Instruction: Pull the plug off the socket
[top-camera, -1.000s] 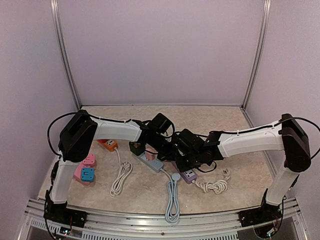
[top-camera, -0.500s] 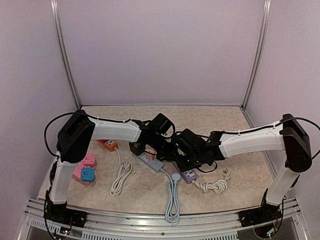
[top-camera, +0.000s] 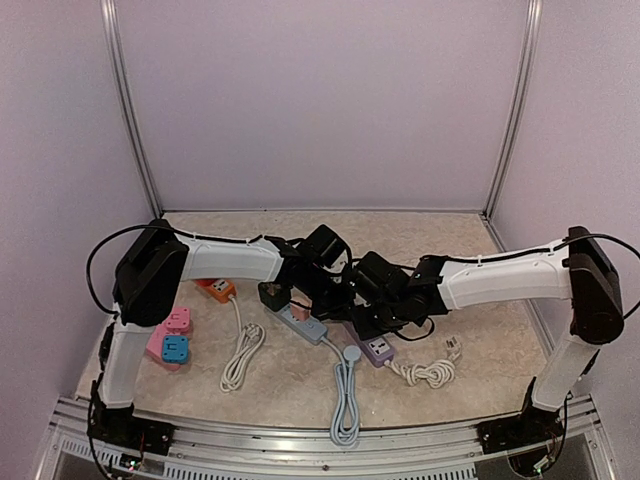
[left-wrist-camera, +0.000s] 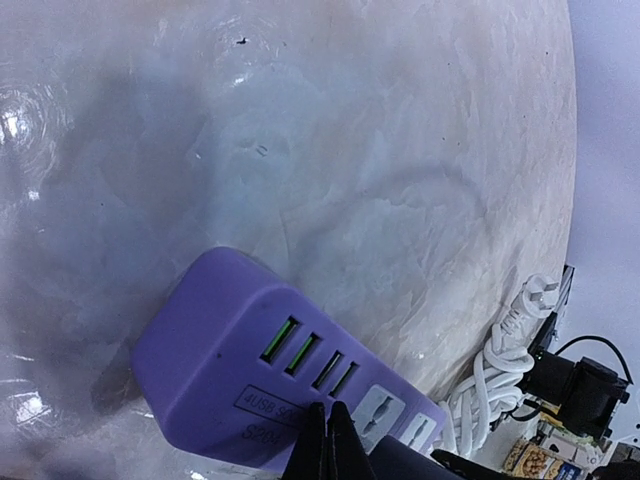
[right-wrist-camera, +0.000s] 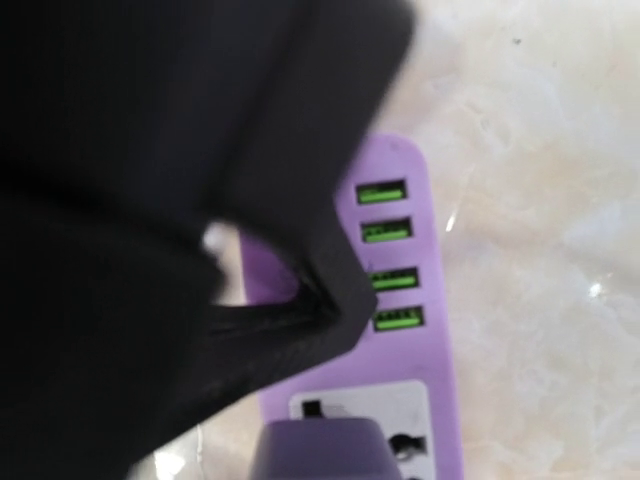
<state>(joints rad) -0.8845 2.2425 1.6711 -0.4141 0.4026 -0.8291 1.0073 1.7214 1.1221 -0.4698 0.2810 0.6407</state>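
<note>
A purple power strip (top-camera: 380, 350) with green USB ports lies on the table, near the middle and towards the front. It shows in the left wrist view (left-wrist-camera: 230, 350) and the right wrist view (right-wrist-camera: 410, 300). A dark purple plug (right-wrist-camera: 320, 450) is held above the strip and also shows in the left wrist view (left-wrist-camera: 405, 465). My left gripper (left-wrist-camera: 328, 440) is shut, its tips resting on the strip's top beside the USB ports. It appears as a black mass in the right wrist view (right-wrist-camera: 200, 200). My right gripper (top-camera: 368, 322) holds the plug over the strip; its own fingers are hidden.
A grey power strip (top-camera: 302, 323) lies left of the purple one, with a coiled grey cord (top-camera: 345, 400) in front. A white coiled cord (top-camera: 425, 372) lies to the right. An orange socket (top-camera: 216, 290) and pink and blue sockets (top-camera: 170, 340) sit far left.
My right arm has risen slightly, keeping its gripper close to the left gripper over the purple strip. The left arm has barely moved.
</note>
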